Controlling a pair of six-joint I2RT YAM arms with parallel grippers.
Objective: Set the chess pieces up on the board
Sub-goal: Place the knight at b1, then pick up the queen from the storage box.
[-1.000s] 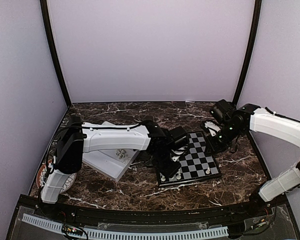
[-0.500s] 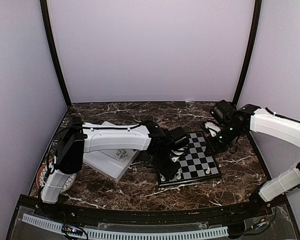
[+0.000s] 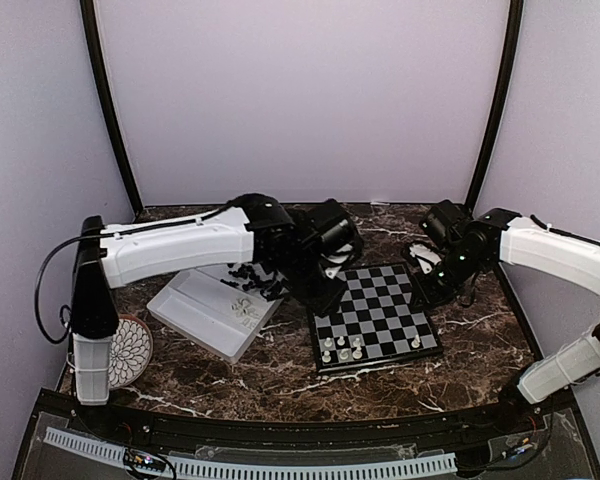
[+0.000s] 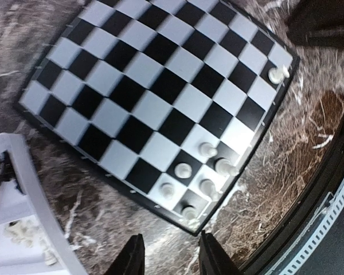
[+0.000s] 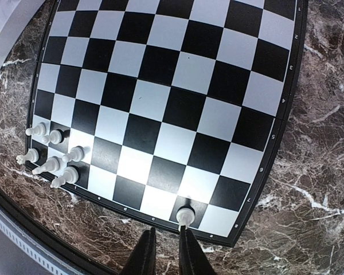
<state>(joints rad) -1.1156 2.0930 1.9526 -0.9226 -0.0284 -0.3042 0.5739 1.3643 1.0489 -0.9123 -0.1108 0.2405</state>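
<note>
The dark marble worktop point(image 3: 280, 375) carries everything. The left arm point(image 3: 175, 250) rises from the near left corner, folds at the elbow and runs its long white forearm rightward, the wrist tipped down over the board's far left corner. Its left fingers point(image 4: 132, 258) are parted and empty. The right arm point(image 3: 555, 250) comes up from the near right corner and reaches left, wrist bent down at the board's right edge. The right fingers point(image 5: 143, 255) stand only a slim gap apart, gripping nothing.

A white tray point(image 3: 205, 315) lies left of the middle, skewed to the edges. The board point(image 3: 375, 315) lies flat just right of the worktop's middle, turned a little so no side runs square with the worktop's edges. A round plate point(image 3: 130, 350) sits by the left edge.

Six white pieces point(image 5: 51, 154) stand upright, bunched at the board's near left corner. One more point(image 5: 185, 216) stands alone at the near right corner. Loose pieces, white point(image 3: 245, 308) and black point(image 3: 242, 272), lie in the tray.
</note>
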